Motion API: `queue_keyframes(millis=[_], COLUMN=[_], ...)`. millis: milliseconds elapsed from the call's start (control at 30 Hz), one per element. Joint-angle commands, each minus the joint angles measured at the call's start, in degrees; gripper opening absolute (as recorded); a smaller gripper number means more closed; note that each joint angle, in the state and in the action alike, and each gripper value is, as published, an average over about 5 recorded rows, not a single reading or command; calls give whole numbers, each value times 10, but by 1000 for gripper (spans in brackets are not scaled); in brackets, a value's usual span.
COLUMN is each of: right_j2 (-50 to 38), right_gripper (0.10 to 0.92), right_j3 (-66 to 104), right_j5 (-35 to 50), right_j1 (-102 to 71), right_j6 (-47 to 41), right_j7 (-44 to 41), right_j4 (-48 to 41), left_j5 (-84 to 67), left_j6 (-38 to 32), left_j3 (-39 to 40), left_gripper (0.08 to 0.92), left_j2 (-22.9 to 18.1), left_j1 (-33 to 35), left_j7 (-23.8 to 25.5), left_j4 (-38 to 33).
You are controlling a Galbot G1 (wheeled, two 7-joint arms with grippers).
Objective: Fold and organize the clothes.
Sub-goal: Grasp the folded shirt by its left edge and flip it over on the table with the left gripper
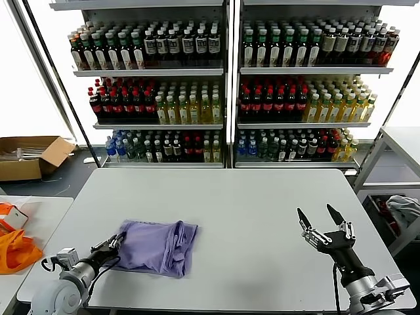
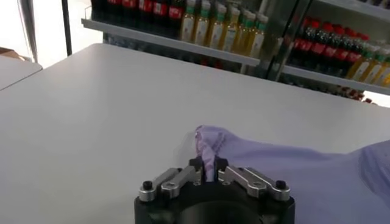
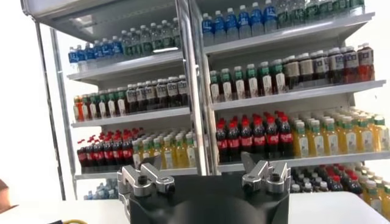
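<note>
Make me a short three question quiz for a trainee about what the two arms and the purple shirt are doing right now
1. True or false: the right gripper is holding the T-shirt.
2. Which gripper pinches the T-shirt's edge? A) left B) right C) neither
3. Fill in: the T-shirt lies bunched on the white ____.

Key
1. False; it hangs open above bare table.
2. A; the left gripper is shut on a fold at the shirt's edge.
3. table

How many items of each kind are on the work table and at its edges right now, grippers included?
Lavender T-shirt, on the table: 1
Grippers: 2, the left gripper pinching the shirt's edge, the right gripper open above bare table
Orange fabric, on the side table: 1
Cardboard box, on the floor: 1
Total: 5
</note>
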Motion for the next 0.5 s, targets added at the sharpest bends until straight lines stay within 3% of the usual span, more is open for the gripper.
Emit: queue_keyframes(millis=[33, 200, 500], right_j2=[1, 1, 5], right_gripper=[823, 823, 823], right_j3=[6, 12, 3], right_j5=[4, 10, 11], right_j1=[-2, -10, -9], right_j6=[1, 1, -1], right_j7=[-2, -5, -6], right_j4=[-1, -1, 3], left_j5=[-22, -67, -169], left_j6=[-10, 6, 59], left_j3=[-94, -245, -419], left_gripper=[154, 107, 107], left_j2=[-25, -21, 61], left_j1=[26, 44, 100], left_j7=[-6, -11, -44], left_j4=[-33, -53, -95])
